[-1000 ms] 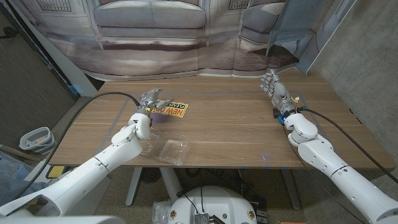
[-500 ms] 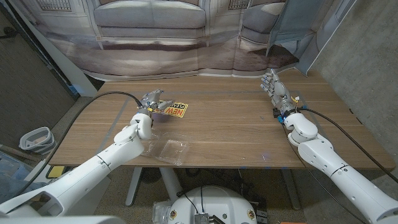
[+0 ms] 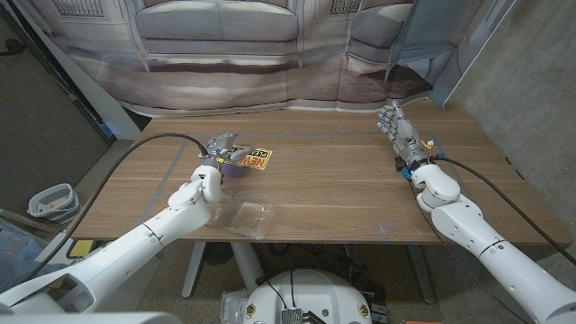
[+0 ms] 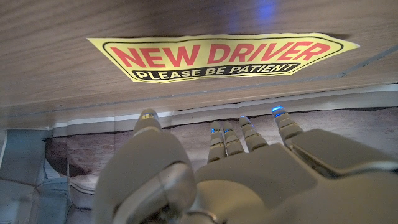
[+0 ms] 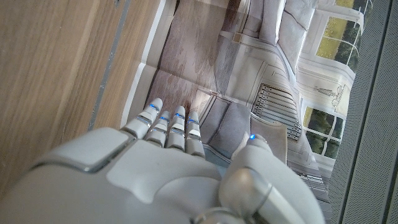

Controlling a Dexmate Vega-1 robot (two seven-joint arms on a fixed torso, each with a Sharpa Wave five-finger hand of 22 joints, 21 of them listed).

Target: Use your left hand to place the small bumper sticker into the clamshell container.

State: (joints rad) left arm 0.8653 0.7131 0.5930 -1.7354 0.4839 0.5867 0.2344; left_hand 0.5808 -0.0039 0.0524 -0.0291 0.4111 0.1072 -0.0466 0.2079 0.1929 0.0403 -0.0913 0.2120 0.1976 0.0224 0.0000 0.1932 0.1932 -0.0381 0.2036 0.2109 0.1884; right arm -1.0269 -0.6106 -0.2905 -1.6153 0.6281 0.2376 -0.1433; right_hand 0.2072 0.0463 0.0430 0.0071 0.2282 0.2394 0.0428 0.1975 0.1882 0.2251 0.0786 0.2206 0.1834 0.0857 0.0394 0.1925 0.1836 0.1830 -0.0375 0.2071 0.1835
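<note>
A yellow bumper sticker (image 3: 253, 158) reading NEW DRIVER PLEASE BE PATIENT (image 4: 217, 55) lies flat on the wooden table. My left hand (image 3: 221, 148) hovers at the sticker's left end with its fingers spread and nothing in it; in the left wrist view the fingertips (image 4: 148, 118) point toward the sticker, apart from it. A clear clamshell container (image 3: 251, 219) lies open near the table's front edge, just right of my left forearm. My right hand (image 3: 397, 126) stands at the far right of the table, fingers extended and empty (image 5: 171, 124).
The wooden table (image 3: 342, 180) stretches between both arms. A printed backdrop of a sofa (image 3: 225, 36) hangs behind the table's far edge. A black cable (image 3: 153, 142) runs along my left arm. A grey bin (image 3: 49, 200) stands on the floor at the left.
My left hand has sunk a little and crept to the right, toward the sticker. The right arm and the container have stayed put.
</note>
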